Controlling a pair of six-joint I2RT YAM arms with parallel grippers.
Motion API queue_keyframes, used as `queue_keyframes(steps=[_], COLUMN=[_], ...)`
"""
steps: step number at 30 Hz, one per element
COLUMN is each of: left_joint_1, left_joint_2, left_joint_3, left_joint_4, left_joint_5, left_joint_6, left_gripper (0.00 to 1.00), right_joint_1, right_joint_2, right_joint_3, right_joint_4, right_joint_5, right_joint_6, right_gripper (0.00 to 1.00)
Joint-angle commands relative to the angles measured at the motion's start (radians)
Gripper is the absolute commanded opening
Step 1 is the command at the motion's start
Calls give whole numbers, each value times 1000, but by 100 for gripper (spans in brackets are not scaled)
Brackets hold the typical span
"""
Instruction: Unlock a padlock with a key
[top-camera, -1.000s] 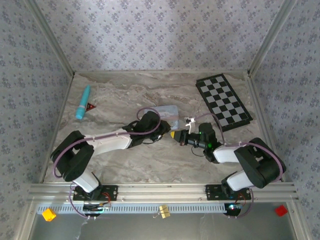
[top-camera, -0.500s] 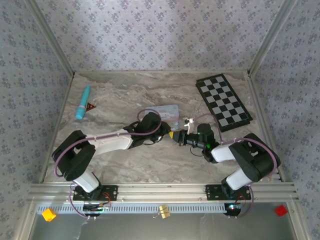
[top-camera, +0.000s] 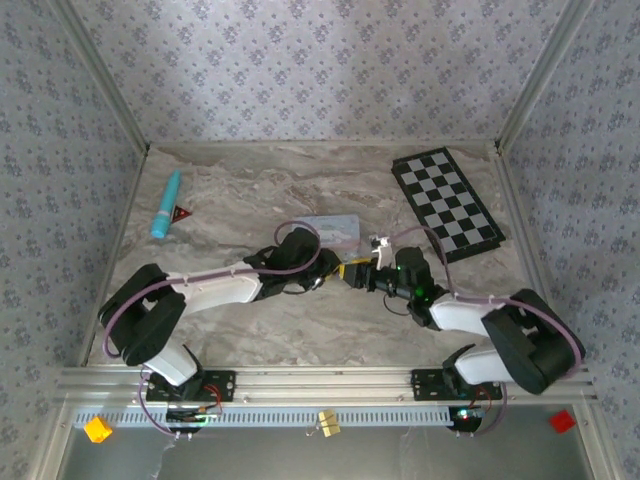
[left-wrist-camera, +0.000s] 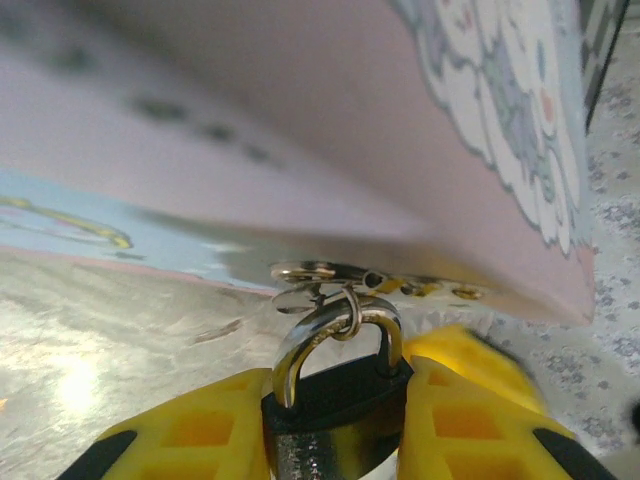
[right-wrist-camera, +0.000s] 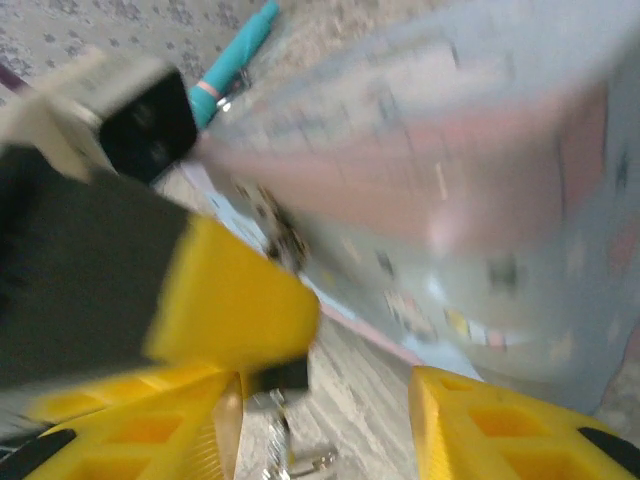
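**A:** Padlock (left-wrist-camera: 335, 400), as we log it: pinched by its black body between the yellow fingers of the left gripper (left-wrist-camera: 335, 428), right against the near edge of the tin (left-wrist-camera: 300, 120), with the shackle (left-wrist-camera: 298, 348) pointing up.

**B:** We agree. A small ring (left-wrist-camera: 352, 312) hangs through the shackle. Silvery bits (too blurred for us to name) lie against the foot of the tin.

**A:** And the right gripper (right-wrist-camera: 325, 425)?

**B:** Its jaws are partly open and nothing spans them. It sits just beside the left one, at the tin's near right corner.

**A:** Surroundings?

**B:** A checkerboard (top-camera: 445, 203) lies well to the right of the tin, and a teal tube (top-camera: 166, 204) lies well to its left.
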Motion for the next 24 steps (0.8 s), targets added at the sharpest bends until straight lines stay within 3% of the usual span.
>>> queue_keyframes(steps=[1,5,14,17,24], left_joint_1=[10,15,20,25,47], left_joint_2=[14,36,29,31,38], left_joint_3=[-10,-10,-15,-11,25], left_joint_4=[-29,-20,-32,-64,-186], left_joint_5=[65,75,73,74,60], left_joint_6=[29,29,35,49,121], left_gripper=[0,0,0,0,0], right_joint_1=[13,24,80,111,310], right_joint_2=[-80,-114,-25,-52,-138], right_joint_3=[28,7,-5,-20,-27], right_joint_4=[-59,-62,-22,-53,-174], right_joint_5=[71,28,39,116,470], right_joint_6=[-58,-59,-25,-59,-262], right_gripper=[48,46,37,37,39])
